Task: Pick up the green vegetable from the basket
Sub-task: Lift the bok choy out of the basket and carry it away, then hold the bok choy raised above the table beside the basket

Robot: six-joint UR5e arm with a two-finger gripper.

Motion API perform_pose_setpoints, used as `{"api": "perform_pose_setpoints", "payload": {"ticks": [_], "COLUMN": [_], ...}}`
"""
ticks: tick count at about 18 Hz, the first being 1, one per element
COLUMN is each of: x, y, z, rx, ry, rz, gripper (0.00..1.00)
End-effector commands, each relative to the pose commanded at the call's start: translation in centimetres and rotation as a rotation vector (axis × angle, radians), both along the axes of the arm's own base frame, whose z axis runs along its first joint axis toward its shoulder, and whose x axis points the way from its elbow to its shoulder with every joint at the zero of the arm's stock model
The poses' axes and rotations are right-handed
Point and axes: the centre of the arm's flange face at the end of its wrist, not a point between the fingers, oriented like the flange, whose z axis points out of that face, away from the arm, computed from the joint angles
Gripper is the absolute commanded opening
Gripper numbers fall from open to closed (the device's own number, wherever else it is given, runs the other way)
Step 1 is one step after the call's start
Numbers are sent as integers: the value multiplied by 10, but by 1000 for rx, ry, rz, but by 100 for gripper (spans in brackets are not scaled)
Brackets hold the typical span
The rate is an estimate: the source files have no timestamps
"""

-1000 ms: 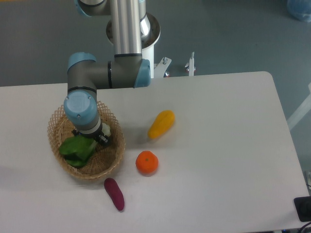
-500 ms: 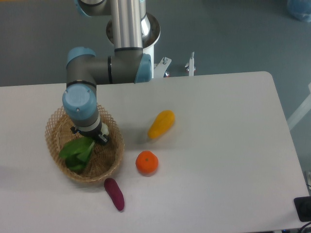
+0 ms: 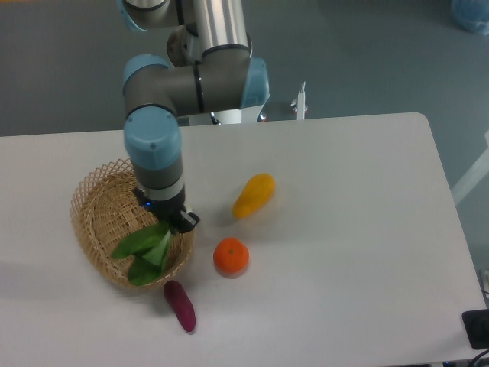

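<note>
The green vegetable [image 3: 144, 249], a bok choy with dark-green floppy leaves, hangs from my gripper [image 3: 170, 223] over the right side of the basket [image 3: 99, 222]. Its leaves droop down toward the basket's front rim. Its pale stalk base is hidden under the gripper. The gripper points down and is shut on the vegetable; the fingers are mostly hidden by the wrist. The tan wicker basket sits at the table's left and holds nothing else that I can see.
A yellow elongated vegetable [image 3: 254, 195] lies right of the basket. An orange [image 3: 231, 256] sits in front of it. A small purple vegetable [image 3: 179, 305] lies just in front of the basket. The robot base stands at the table's back edge.
The arm has moved right and up, carrying the bok choy from the basket's middle toward its right rim. The basket has shifted slightly.
</note>
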Motion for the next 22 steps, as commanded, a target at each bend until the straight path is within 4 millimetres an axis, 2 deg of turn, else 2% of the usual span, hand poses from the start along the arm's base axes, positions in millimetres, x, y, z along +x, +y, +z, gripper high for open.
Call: {"api": "perform_pose_setpoints", "payload": {"ticks": [3,7,12,16,18,22], "x": [-44,-115,-181,-224,-238,-267], "y": [-7,-27,-46,-41,-39,-54], "z": [24,52,53,47,40,32], "rx": [47,90,87,87,77,35], "ry": [28,78,118,138,142,133], "rz": [11,66,35,31,35,-14], "gripper": [0,1,3,4,4,4]}}
